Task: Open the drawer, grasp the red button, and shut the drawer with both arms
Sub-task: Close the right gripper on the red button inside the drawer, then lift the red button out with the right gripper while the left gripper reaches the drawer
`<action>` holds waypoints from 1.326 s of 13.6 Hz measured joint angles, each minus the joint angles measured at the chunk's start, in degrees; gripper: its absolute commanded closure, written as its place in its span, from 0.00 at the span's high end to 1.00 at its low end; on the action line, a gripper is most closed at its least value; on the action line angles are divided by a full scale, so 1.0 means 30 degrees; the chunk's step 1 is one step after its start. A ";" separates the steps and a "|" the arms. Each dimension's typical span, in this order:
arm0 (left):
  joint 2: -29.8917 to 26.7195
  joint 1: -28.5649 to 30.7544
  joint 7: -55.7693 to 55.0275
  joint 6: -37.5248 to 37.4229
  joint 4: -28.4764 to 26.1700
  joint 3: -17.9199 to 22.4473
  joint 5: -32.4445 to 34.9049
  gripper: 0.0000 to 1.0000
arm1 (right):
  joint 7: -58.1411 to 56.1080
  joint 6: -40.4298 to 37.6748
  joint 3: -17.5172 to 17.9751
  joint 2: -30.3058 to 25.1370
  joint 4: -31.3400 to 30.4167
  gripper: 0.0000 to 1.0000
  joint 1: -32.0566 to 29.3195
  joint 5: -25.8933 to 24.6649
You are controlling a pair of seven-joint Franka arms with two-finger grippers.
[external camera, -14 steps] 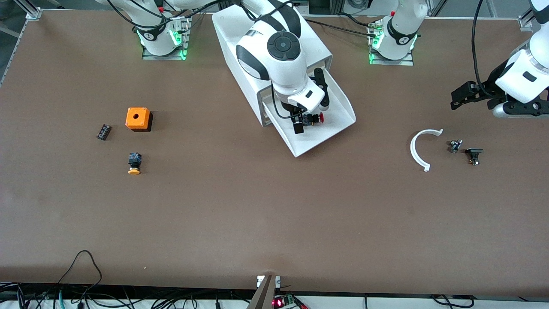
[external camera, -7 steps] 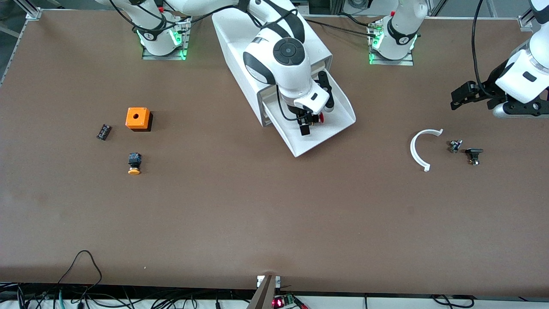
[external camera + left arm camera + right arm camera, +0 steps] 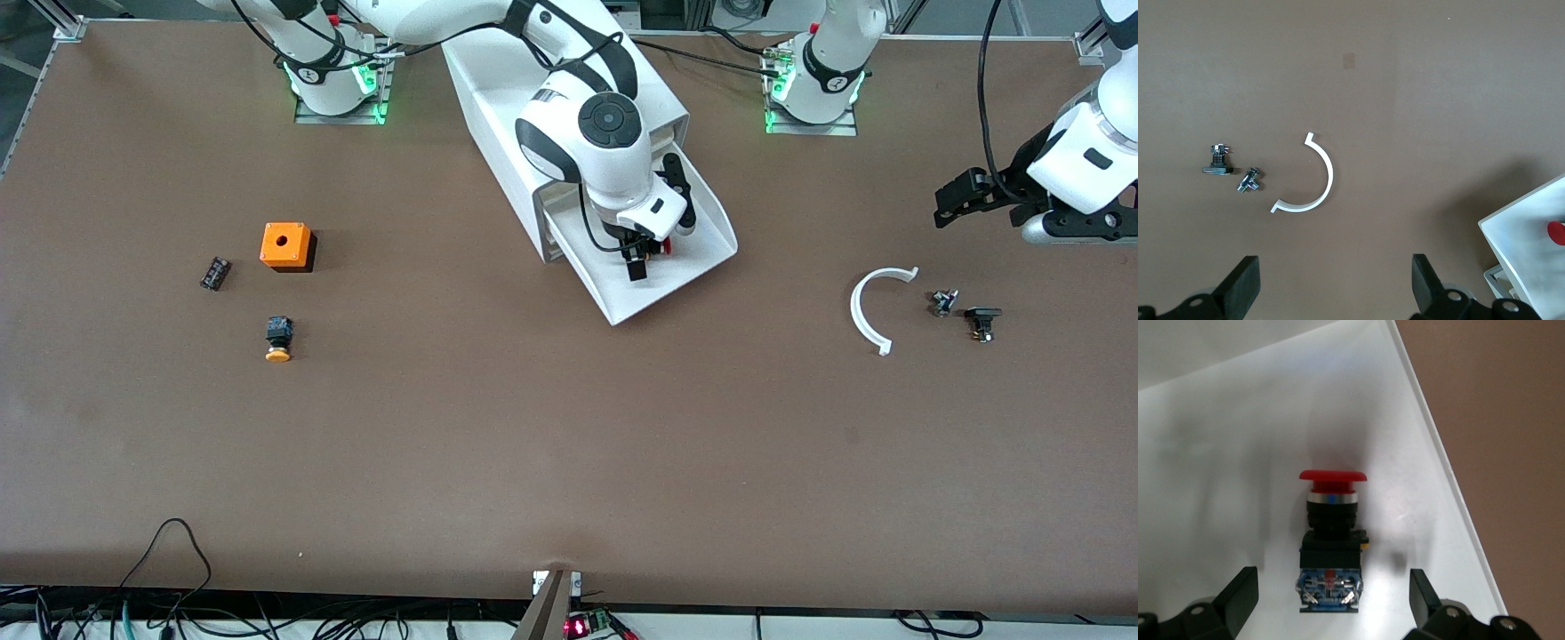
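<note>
The white cabinet (image 3: 498, 80) stands mid-table near the bases. Its bottom drawer (image 3: 702, 258) is pulled out. The button (image 3: 1331, 540) lies on its side in the drawer, red cap (image 3: 1333, 477) pointing away from the wrist; in the front view only its cap (image 3: 667, 247) peeks out from under the hand. My right gripper (image 3: 642, 256) hangs low in the drawer, open (image 3: 1333, 580), one finger on each side of the button's black body, not touching it. My left gripper (image 3: 949, 203) waits open (image 3: 1335, 277) over the table at the left arm's end.
An orange box with a hole (image 3: 286, 245), a yellow-capped button (image 3: 279, 340) and a small black part (image 3: 214, 273) lie toward the right arm's end. A white arc (image 3: 876, 307) and two small parts (image 3: 942, 302) (image 3: 982, 320) lie under the left gripper.
My right arm has shifted a little toward the left arm's end over the drawer, bringing its open fingers around the button. The button, drawer and left arm have not moved.
</note>
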 measured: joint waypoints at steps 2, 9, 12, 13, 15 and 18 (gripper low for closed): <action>0.0000 0.0000 0.0000 0.0000 0.0001 0.0000 0.0000 1.00 | 0.0000 -0.0001 0.0000 0.0008 0.0004 0.89 0.0108 -0.0037; 0.0000 0.0000 -0.0001 0.0000 0.0019 0.0000 0.0000 1.00 | -0.0002 0.0005 -0.0003 0.0030 0.0004 0.33 0.0137 -0.0278; 0.0001 0.0000 0.0000 0.0000 0.0025 0.0000 0.0000 1.00 | 0.0000 0.0024 -0.0003 0.0029 0.0011 0.17 0.0149 -0.0712; 0.0004 0.0000 0.0000 0.0000 0.0025 0.0000 0.0000 1.00 | -0.0001 0.0030 -0.0002 0.0030 0.0013 0.13 0.0190 -0.0781; 0.0038 0.0000 0.0000 0.0001 0.0025 0.0000 0.0000 1.00 | 0.0170 0.0065 -0.0001 0.0029 0.0062 0.10 0.0401 -0.0811; 0.0086 0.0000 0.0000 0.0001 0.0025 0.0000 0.0000 1.00 | 0.2384 0.0124 -0.0096 -0.0311 0.0577 0.10 0.0602 -0.1203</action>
